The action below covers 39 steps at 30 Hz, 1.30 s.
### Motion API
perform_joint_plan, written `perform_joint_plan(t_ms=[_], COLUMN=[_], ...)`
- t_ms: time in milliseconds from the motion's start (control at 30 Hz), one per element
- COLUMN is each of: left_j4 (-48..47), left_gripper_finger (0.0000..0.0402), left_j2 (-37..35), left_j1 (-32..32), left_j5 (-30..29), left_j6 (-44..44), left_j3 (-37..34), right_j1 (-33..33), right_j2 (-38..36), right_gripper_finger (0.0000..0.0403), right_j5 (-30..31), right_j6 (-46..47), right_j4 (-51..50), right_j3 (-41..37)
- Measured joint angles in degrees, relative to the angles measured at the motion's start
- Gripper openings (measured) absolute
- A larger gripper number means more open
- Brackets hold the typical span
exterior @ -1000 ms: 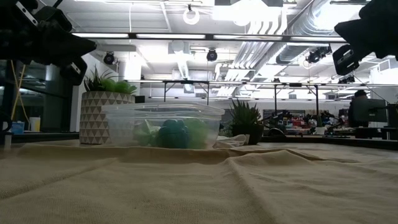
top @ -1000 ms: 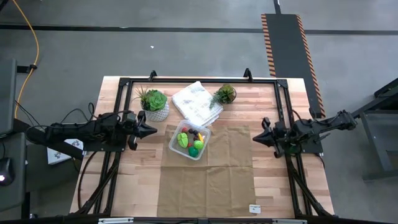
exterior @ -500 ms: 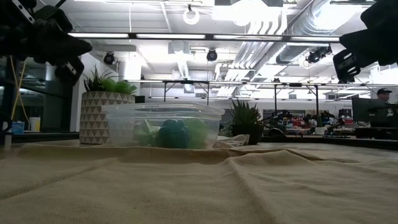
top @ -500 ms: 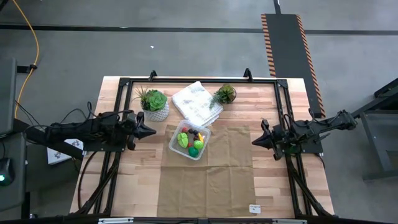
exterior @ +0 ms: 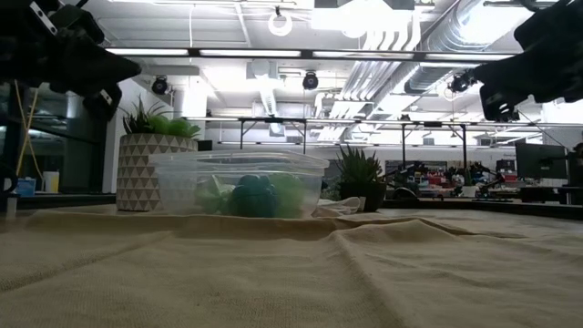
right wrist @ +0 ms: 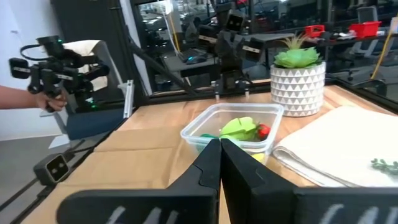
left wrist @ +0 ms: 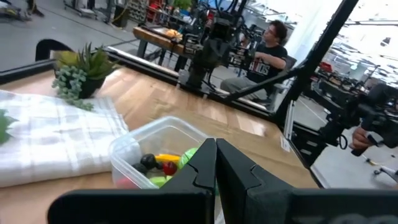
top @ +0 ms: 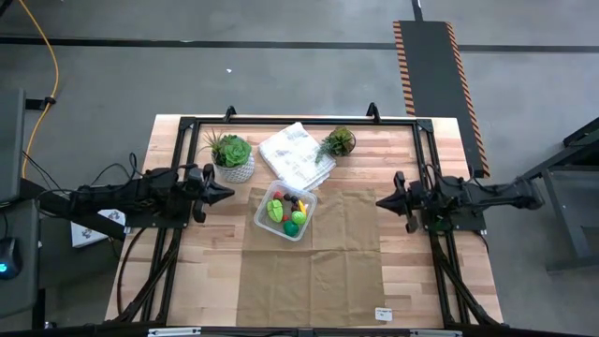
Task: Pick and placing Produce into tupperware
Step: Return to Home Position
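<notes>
The bench (top: 412,271) is carrying a tan cloth (top: 309,276) across its middle. The two dark arms are reaching in level from either side, each pointing toward the centre.

A white bundle (top: 297,155) is lying at the back of the bench, between two potted plants: a bigger one in a white pot (top: 233,157) and a smaller one (top: 339,142).

The tupperware (top: 309,218) is sitting on the cloth's back left part, just in front of the bundle, with no lid on it. All the produce (top: 286,212) in view is lying inside it: bright green pieces taking most of the room, with a red piece (left wrist: 168,168), a yellow one (left wrist: 166,158) and dark berries (left wrist: 148,162) packed among them. Nothing is lying loose on the cloth around it.

The left claw (top: 227,194) is hovering above bare wood near the white pot, pointing at the tupperware without touching it. Its fingers (left wrist: 200,177) are pressing together, holding nothing.

The right claw (top: 382,202) is hanging over the cloth's right edge, well apart from the tupperware. Its fingers (right wrist: 205,174) are also meeting, gripping nothing.
</notes>
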Motion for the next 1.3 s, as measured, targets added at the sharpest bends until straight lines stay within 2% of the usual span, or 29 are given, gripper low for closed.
perform_joint_plan(t_ms=[367,667,867,1300], left_j4=[6.50,12.90,20.20,17.03], left_gripper_finger=[0.0000,0.0000,0.0000,0.0000], left_j2=[0.03,0.05,0.04,0.08], left_j1=[-0.02,0.00,0.00,0.00], left_j5=[-2.30,-2.32,-2.49,-2.15], left_j6=[2.93,5.12,5.20,3.93], left_j3=[0.02,-0.12,-3.82,-4.48], right_j1=[-6.66,-7.14,-7.69,-7.69], right_j2=[-0.02,-0.02,-0.02,-0.02], right_gripper_finger=[0.0000,0.0000,0.0000,0.0000], right_j5=[-6.18,-6.61,-6.69,-9.26], right_j6=[0.56,0.11,0.03,-1.37], right_j4=[0.87,0.87,0.90,1.36], right_j3=[0.00,0.00,0.00,0.00])
